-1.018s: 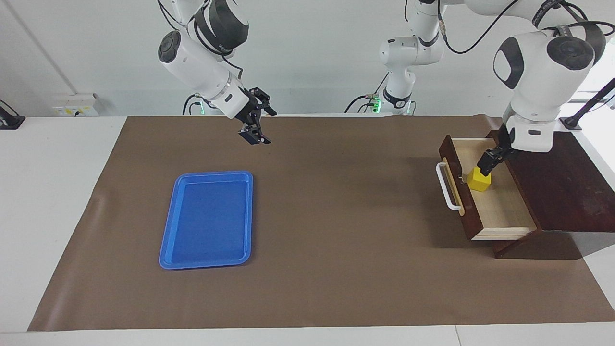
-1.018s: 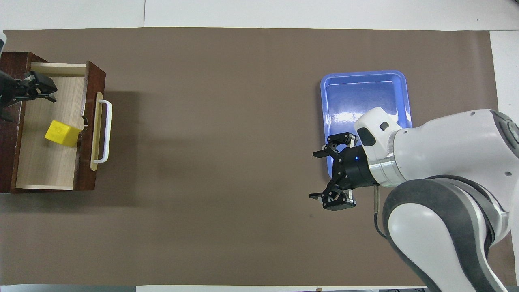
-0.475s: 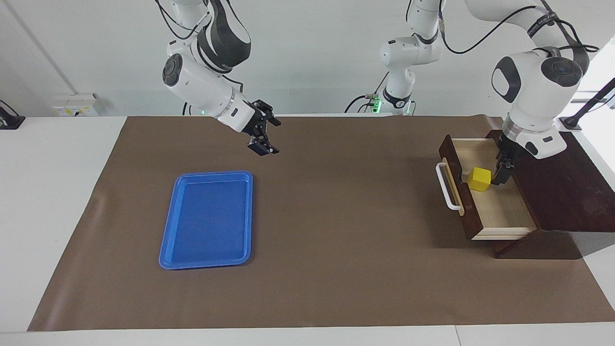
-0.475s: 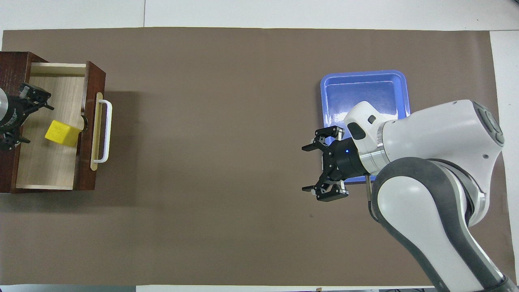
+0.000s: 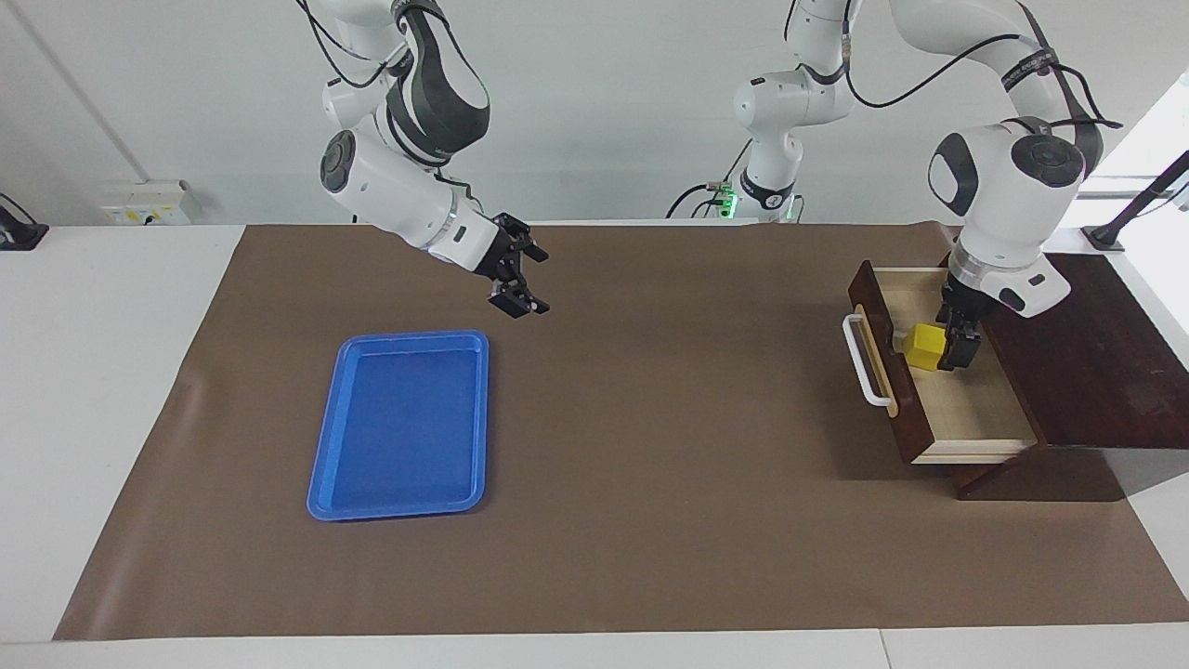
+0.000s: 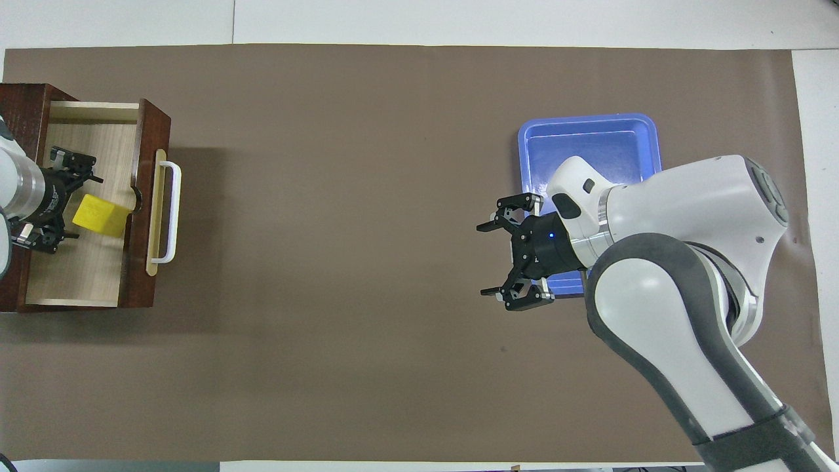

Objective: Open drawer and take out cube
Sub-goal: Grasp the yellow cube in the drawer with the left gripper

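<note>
The dark wooden drawer point(image 5: 966, 409) stands pulled open out of its box at the left arm's end of the table; it also shows in the overhead view point(image 6: 78, 275). The yellow cube point(image 5: 926, 346) sits inside it against the front panel and also shows from above point(image 6: 98, 216). My left gripper point(image 5: 957, 339) is open and low in the drawer, right beside the cube on the box's side point(image 6: 65, 203). Its fingers are not around the cube. My right gripper point(image 5: 534, 282) is open and empty in the air over the brown mat point(image 6: 488, 259), beside the tray.
A flat blue tray point(image 5: 399, 423) lies on the mat toward the right arm's end point(image 6: 590, 124). The drawer's white handle point(image 5: 864, 362) points toward the table's middle. The dark box point(image 5: 1087, 362) holds the drawer. A brown mat point(image 5: 650, 465) covers the table.
My left gripper has come down into the drawer and turned, now beside the cube. My right gripper has moved a little toward the table's middle. The cube has not moved.
</note>
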`<state>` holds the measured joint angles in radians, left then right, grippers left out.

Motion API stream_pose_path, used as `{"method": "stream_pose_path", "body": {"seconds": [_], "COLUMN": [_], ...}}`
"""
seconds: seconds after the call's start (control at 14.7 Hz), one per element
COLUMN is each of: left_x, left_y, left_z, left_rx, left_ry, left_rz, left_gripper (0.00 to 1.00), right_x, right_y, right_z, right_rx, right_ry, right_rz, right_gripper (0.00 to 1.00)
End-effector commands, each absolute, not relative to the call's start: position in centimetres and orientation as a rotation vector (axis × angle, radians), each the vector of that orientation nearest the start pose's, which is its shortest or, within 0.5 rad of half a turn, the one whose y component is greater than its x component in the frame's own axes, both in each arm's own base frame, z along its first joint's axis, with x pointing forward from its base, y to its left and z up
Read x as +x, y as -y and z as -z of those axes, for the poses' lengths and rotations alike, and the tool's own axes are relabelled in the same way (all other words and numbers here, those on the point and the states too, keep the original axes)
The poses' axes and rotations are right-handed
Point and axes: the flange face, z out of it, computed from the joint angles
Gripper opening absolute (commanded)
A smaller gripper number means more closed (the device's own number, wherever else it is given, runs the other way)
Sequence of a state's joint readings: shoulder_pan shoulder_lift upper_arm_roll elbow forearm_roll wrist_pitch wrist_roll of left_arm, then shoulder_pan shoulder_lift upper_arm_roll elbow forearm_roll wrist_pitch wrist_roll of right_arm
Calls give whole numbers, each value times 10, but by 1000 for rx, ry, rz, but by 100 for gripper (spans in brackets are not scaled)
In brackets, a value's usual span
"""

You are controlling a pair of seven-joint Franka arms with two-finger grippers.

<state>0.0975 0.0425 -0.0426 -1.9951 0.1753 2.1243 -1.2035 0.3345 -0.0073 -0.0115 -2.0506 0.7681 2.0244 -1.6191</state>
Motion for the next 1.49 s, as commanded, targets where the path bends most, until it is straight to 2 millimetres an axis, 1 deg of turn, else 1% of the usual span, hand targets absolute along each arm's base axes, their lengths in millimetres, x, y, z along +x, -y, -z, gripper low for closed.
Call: {"method": "stream_pose_path", "body": {"seconds": [0.0, 0.07, 0.14, 0.2, 0.27, 0.34, 0.41, 0.48, 0.54, 0.75, 0.88, 0.95, 1.02, 1.09, 1.15, 1.22, 1.29, 1.36, 1.43], "left_x": [562, 562, 562, 562, 562, 564, 565, 567, 570, 584, 596, 603, 608, 612, 611, 608, 604, 600, 598], "left_y": [-52, -53, -53, -53, -53, -52, -47, -46, -47, -54, -51, -50, -44, -32, -21, -6, 11, 31, 52], "left_z": [-438, -435, -434, -434, -435, -437, -437, -435, -440, -456, -468, -480, -497, -513, -529, -540, -546, -548, -549], "left_rx": [-2521, -2521, -2519, -2508, -2490, -2466, -2462, -2466, -2469, -2446, -2437, -2427, -2420, -2423, -2424, -2430, -2412, -2372, -2331], "left_ry": [1743, 1744, 1746, 1763, 1796, 1835, 1844, 1838, 1841, 1852, 1848, 1847, 1838, 1818, 1803, 1799, 1822, 1870, 1926], "left_rz": [239, 238, 236, 237, 244, 250, 253, 249, 258, 242, 218, 202, 180, 159, 141, 117, 101, 100, 109], "left_gripper": [100, 100, 95, 74, 61, 55, 43, 27, 0, 0, 0, 0, 0, 0, 0, 0, 0, 0, 0], "right_x": [515, 515, 515, 515, 515, 514, 514, 513, 511, 509, 506, 506, 504, 501, 499, 499, 498, 493, 492], "right_y": [-225, -225, -225, -225, -226, -226, -227, -228, -233, -238, -244, -246, -251, -257, -263, -266, -269, -277, -281], "right_z": [-455, -455, -455, -455, -455, -455, -456, -456, -456, -456, -456, -456, -457, -457, -458, -459, -460, -460, -461], "right_rx": [-1733, -1733, -1730, -1731, -1729, -1725, -1724, -1720, -1708, -1698, -1686, -1686, -1681, -1672, -1668, -1670, -1670, -1673, -1694], "right_ry": [1836, 1834, 1837, 1832, 1829, 1833, 1833, 1835, 1844, 1852, 1863, 1865, 1874, 1880, 1875, 1866, 1864, 1855, 1834], "right_rz": [574, 575, 575, 577, 579, 580, 580, 578, 573, 572, 569, 572, 575, 576, 583, 595, 597, 585, 578], "right_gripper": [100, 100, 100, 100, 100, 100, 100, 100, 100, 100, 100, 100, 100, 100, 100, 100, 100, 100, 100]}}
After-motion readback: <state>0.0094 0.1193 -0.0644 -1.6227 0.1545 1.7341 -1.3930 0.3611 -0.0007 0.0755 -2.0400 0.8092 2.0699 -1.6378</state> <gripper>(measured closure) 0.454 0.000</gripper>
